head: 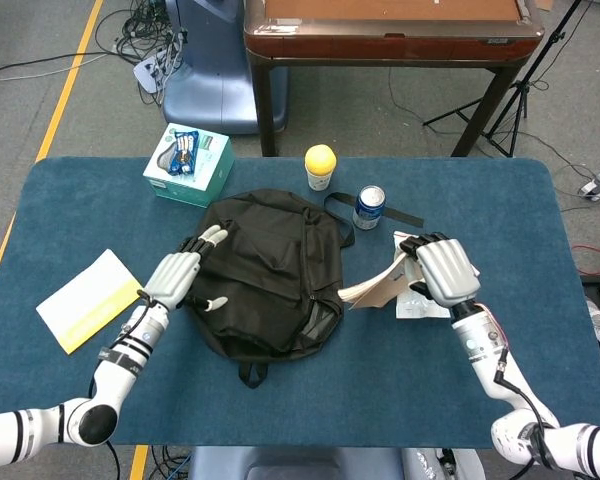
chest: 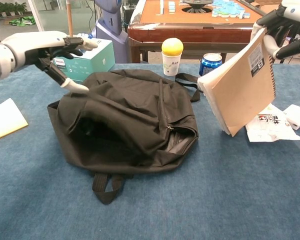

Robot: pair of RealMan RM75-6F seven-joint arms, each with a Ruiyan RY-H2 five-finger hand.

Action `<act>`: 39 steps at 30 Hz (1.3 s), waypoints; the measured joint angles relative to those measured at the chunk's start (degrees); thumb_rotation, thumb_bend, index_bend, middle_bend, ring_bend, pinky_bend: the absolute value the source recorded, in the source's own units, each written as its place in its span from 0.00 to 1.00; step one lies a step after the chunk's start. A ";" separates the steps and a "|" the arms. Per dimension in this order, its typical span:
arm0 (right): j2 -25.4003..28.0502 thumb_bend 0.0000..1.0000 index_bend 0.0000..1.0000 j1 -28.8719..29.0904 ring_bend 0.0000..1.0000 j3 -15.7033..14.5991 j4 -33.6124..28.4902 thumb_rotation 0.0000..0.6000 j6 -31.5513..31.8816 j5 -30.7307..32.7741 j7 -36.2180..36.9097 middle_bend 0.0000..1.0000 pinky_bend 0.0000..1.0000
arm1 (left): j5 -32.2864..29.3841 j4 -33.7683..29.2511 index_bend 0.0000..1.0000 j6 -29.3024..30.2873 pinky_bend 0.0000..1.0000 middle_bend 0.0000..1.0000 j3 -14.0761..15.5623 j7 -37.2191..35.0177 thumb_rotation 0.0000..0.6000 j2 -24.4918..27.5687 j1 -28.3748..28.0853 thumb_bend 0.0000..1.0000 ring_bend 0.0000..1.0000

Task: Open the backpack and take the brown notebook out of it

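Blue carpet-like cloth covers the table (head: pixel 280 400), which stands on a grey floor with a yellow line along the left side and a brown wooden table (head: pixel 390 30) beyond the far edge. Brown notebook (chest: pixel 242 90) is out of the bag, held tilted in the air above the right half of the surface, its lower corner hanging over bare cloth between the backpack and a white snack packet (chest: pixel 270 127). Right hand (head: pixel 438 268) grasps the notebook at its upper spiral edge, fingers curled over the cover, forearm running back toward the near right corner. Black backpack (head: pixel 270 270) lies slumped at the middle of the surface, its mouth toward the near edge and partly collapsed, a carry loop (chest: pixel 105 186) trailing toward the near edge and a strap (head: pixel 380 212) toward the far edge. Left hand (head: pixel 178 275) hovers at the backpack's left side with fingers extended and spread, gripping nothing; whether its fingertips touch the fabric cannot be told. Beyond the backpack, near the far edge, stand a paper cup (head: pixel 320 175) with a yellow ball (head: pixel 320 158) on top and a blue drink can (head: pixel 369 206). A teal tissue box (head: pixel 188 165) carrying a blue packet (head: pixel 180 150) sits toward the far left corner. A white-and-yellow booklet (head: pixel 88 300) lies near the left edge. Bare cloth shows along the near edge and at the far right corner.
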 measured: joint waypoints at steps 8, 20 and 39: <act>-1.74 0.44 0.05 3.51 0.03 2.16 1.81 1.00 -4.45 6.71 -3.91 0.03 0.20 | 0.43 -0.85 0.00 1.70 0.00 0.00 0.08 -0.95 1.00 1.82 1.42 0.14 0.00; -2.35 0.31 0.00 6.07 0.00 4.84 1.89 1.00 -2.76 6.08 -5.58 0.00 0.09 | -0.83 2.28 0.00 3.01 0.00 0.00 -0.26 -3.42 1.00 4.08 3.80 0.14 0.00; 13.30 0.38 0.48 -9.74 0.30 -3.90 -9.38 1.00 13.57 -9.09 -2.60 0.38 0.37 | 7.24 4.66 0.20 10.33 0.00 0.00 3.02 -7.31 1.00 10.12 12.87 0.14 0.00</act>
